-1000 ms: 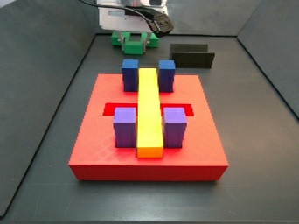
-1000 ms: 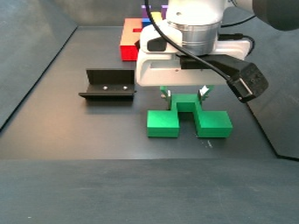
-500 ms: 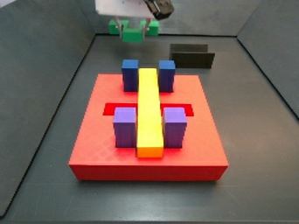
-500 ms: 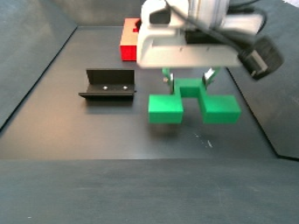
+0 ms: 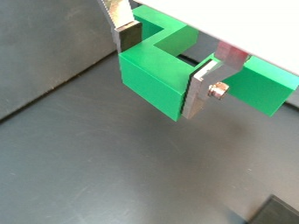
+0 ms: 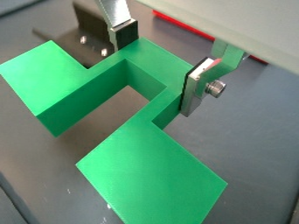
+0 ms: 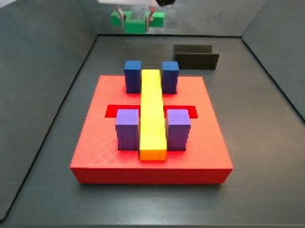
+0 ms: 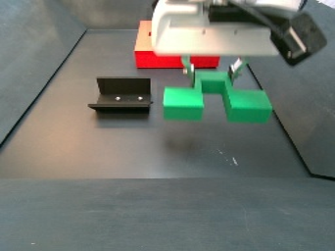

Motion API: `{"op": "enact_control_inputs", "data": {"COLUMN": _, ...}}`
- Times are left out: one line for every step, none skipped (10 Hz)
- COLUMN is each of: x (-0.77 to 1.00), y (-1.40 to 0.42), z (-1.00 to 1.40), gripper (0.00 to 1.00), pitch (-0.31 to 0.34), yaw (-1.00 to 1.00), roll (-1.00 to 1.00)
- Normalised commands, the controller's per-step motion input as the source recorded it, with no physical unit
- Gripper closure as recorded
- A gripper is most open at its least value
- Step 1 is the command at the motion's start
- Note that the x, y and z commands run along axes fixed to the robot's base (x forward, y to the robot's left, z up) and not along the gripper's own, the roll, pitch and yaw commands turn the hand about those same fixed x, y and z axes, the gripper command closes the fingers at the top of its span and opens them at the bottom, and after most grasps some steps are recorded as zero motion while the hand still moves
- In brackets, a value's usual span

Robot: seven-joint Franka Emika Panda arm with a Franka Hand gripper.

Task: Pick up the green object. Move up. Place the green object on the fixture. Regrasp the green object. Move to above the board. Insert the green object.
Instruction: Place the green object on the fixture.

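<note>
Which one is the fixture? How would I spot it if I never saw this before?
Start at the big red board with the yellow bar on top. Behind it, on the dark floor, sits the fixture, beside the green object held up by the gripper. It is the only small black L-shaped bracket: flat base, upright back wall.

A dark grey floor [image 7: 256, 169] is carrying the red board [image 7: 152, 160] at centre, with the black fixture [image 7: 197, 57] sitting at about 1 o'clock of it. The gripper [image 8: 211, 69] is hanging above the floor [image 8: 144, 157], clamping the green object [image 8: 216, 101] clear of the surface, left of the fixture [image 8: 120, 96].
</note>
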Motion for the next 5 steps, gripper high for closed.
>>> {"op": "enact_control_inputs", "data": {"x": 0.00, "y": -0.07, "z": 0.59, "gripper": 1.00, "pitch": -0.260, "yaw": -0.31, "roll": -0.57}}
{"op": "enact_control_inputs", "data": {"x": 0.00, "y": -0.04, "z": 0.67, "gripper": 1.00, "pitch": -0.240, "yaw": -0.29, "roll": -0.71}}
{"op": "enact_control_inputs", "data": {"x": 0.00, "y": -0.01, "z": 0.70, "gripper": 1.00, "pitch": -0.263, "yaw": -0.31, "roll": -0.81}}
{"op": "enact_control_inputs", "data": {"x": 0.08, "y": -0.01, "z": 0.62, "gripper": 1.00, "pitch": -0.217, "yaw": -0.29, "roll": -0.84}}
{"op": "enact_control_inputs", "data": {"x": 0.09, "y": 0.00, "z": 0.52, "gripper": 1.00, "pitch": -0.206, "yaw": -0.30, "roll": -0.87}}
